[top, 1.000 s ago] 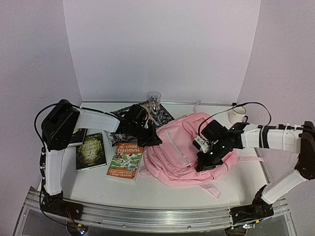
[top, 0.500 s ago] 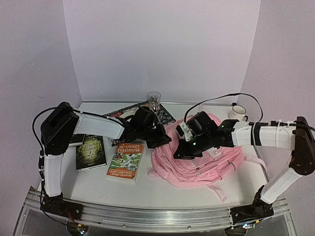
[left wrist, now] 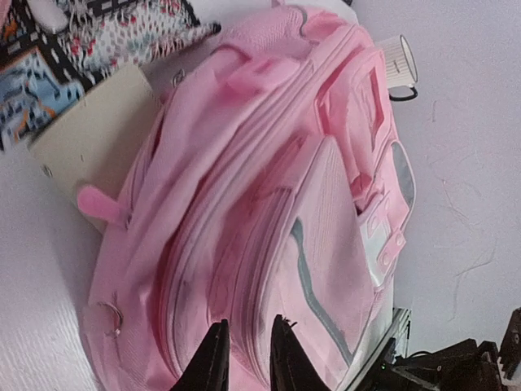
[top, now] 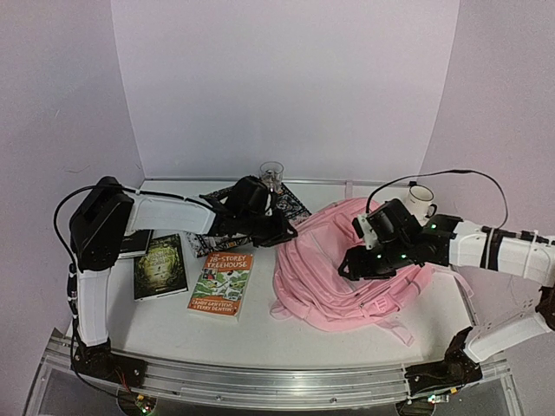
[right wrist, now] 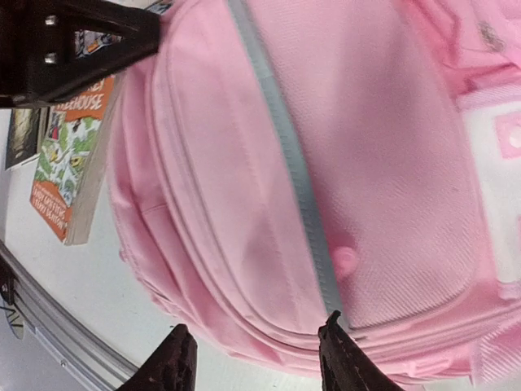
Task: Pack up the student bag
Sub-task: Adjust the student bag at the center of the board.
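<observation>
The student bag [top: 338, 269] is a big pink backpack lying flat right of centre, its grey-zipped front pocket [right wrist: 383, 163] facing up. My left gripper [top: 283, 232] is at the bag's upper left edge. In the left wrist view its fingertips [left wrist: 215, 352] stand a narrow gap apart over a zip seam of the bag [left wrist: 269, 204], gripping nothing. My right gripper [top: 354, 265] hovers over the bag's middle. Its jaws [right wrist: 254, 338] are wide open above the pink fabric [right wrist: 244, 187], empty.
An orange Treehouse book [top: 221, 282] and a dark green book [top: 160, 266] lie left of the bag. A patterned book [top: 290, 201] and a glass [top: 271, 173] sit at the back. A white mug [top: 419, 201] stands behind the bag, right.
Both grippers have opened and let go of the bag. The right arm drew back to the right, and the bag now lies further right than a second ago.
</observation>
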Motion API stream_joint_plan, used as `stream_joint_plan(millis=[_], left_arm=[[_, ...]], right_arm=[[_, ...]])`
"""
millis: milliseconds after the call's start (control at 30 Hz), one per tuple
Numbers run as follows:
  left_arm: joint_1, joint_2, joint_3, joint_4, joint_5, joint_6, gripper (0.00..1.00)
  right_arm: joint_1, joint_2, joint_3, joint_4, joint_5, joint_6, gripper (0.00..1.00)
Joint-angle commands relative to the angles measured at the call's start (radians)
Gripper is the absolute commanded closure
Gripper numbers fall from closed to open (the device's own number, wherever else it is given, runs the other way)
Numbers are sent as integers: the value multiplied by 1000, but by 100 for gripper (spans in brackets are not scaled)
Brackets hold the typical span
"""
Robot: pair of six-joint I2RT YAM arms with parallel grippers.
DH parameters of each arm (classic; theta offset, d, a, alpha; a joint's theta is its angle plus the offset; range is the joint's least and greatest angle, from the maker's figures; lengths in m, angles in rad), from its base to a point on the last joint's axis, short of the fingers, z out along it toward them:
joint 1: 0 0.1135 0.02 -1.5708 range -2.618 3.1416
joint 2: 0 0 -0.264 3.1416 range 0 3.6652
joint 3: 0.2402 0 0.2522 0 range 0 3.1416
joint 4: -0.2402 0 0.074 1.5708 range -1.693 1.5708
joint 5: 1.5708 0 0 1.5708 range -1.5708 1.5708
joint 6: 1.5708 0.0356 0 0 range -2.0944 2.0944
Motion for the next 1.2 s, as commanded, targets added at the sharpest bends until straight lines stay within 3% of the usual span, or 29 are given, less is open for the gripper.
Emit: stream_joint_plan(millis=[0,200,467,700,933,1167], left_arm=[[41,33,133,-91,-24,205,76],[37,-32,123,-169,-42,266,59],[-33,-173,-90,-199,-32,188,42],[-105,-165,-131,-192,4,122,40],[-117,-126,-155,-147,29,63,40],[-119,-101,-191,-75,61,14,52]], right_arm=[[-66,-82,-51,-116,60,-18,42],[-89,-113,-129,-148,-8,-7,40],[-88,-132,-234,-135,-75,12,54],[-88,-74,-262,-63,-117,-16,62],[-88,18,-276,22,-148,-32,62],[-89,75,-291,74,-207,-39,62]])
